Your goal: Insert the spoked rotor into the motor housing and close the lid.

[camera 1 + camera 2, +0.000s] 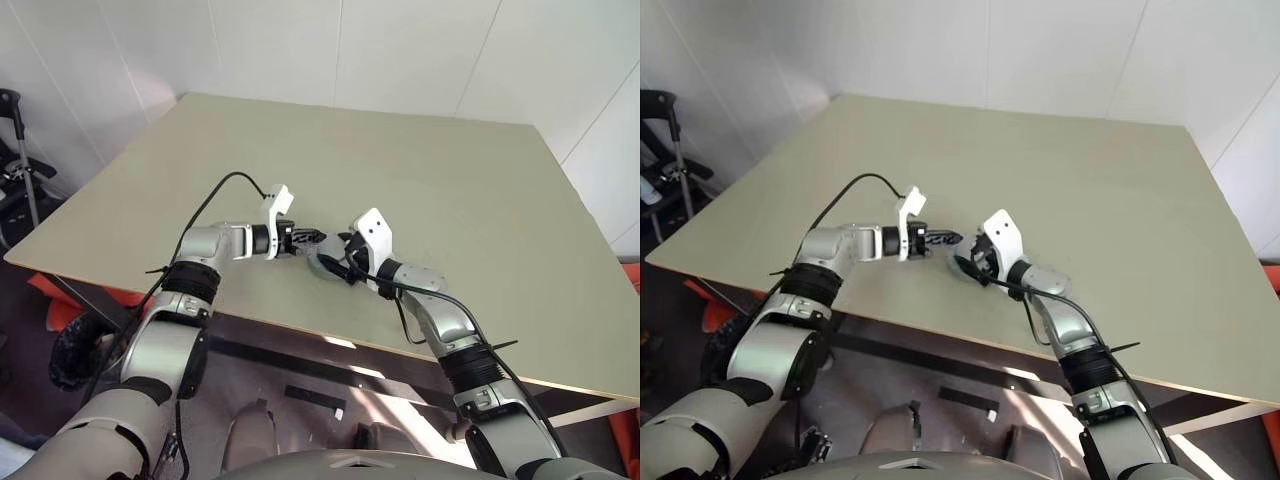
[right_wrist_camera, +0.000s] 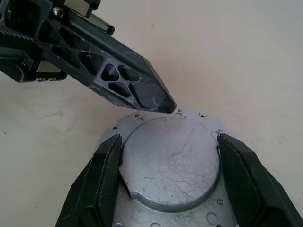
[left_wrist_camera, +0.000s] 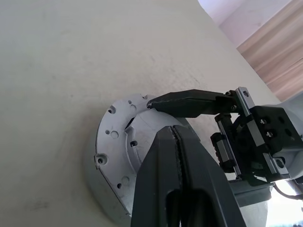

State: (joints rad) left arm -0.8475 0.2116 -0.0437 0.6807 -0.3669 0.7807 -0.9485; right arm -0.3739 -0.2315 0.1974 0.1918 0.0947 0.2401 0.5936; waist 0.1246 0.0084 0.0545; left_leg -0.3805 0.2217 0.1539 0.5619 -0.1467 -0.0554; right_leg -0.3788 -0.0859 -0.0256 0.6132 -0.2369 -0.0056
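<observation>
The motor housing [image 2: 166,176], a round silver metal body with a holed flange and a raised flat plate on top, lies on the table near its front edge [image 1: 323,268]. My right gripper [image 2: 170,158] straddles the raised plate, one black finger pressed against each side. From the left, my left gripper [image 1: 316,238] reaches in level with its fingers shut and nothing between them. Its tip [image 2: 158,100] hovers above the housing's far rim. I cannot tell whether the top plate is the lid. The spoked rotor is out of view.
The beige table [image 1: 420,170] stretches far behind and to both sides of the housing. Its front edge [image 1: 300,325] runs close below the grippers. A black wheeled frame [image 1: 20,170] stands on the floor at the left.
</observation>
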